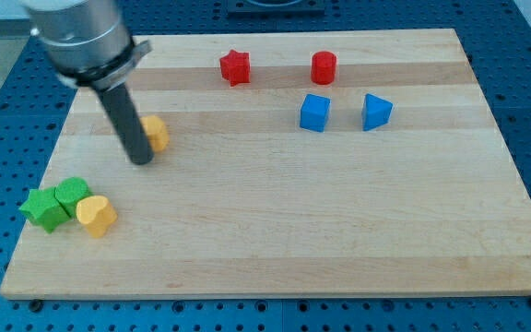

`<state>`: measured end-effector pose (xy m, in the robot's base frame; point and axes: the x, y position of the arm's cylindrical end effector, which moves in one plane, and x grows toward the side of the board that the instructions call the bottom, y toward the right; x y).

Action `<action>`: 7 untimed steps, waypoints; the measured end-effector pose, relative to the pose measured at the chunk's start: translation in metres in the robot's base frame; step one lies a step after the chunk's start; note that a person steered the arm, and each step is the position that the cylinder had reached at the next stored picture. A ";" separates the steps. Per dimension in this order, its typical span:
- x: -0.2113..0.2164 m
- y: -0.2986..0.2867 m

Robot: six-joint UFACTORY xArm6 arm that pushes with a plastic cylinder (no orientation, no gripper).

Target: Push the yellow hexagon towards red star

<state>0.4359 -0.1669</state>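
Rod end effector: dark straight rod descending from the grey arm housing at the view's top left; my tip [142, 160] sits on the wooden board [275, 231], touching or just beside the left side of the yellow hexagon [158, 133], which it partly hides. No jaws exist on this rod, so nothing is clamped; it only presses sideways against things.

Item 1, yellow hexagon: upper-left part of the board, immediately to the view's right of the rod, well apart from the red star.

Item 2, red star [235, 67]: near the view's top edge of the board, up and to the view's right of the yellow hexagon.

Item 3, red cylinder [324, 67]: near the top edge, to the view's right of the red star, apart from it.

Item 4, blue cube [314, 112]: below the red cylinder.

Item 5, blue triangular block [375, 112]: just to the view's right of the blue cube, not touching.

Item 6, green star [43, 209]: lower-left corner, touching the green cylinder.

Item 7, green cylinder [73, 195]: between the green star and the yellow heart, touching both as far as can be told.

Item 8, yellow heart [97, 216]: right end of that cluster.

Containers: the board is the only bearing surface; all eight blocks lie directly on it, none stacked.
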 end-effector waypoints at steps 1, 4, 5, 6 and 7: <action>-0.013 -0.011; -0.053 0.016; -0.057 0.025; -0.062 0.020; -0.063 0.020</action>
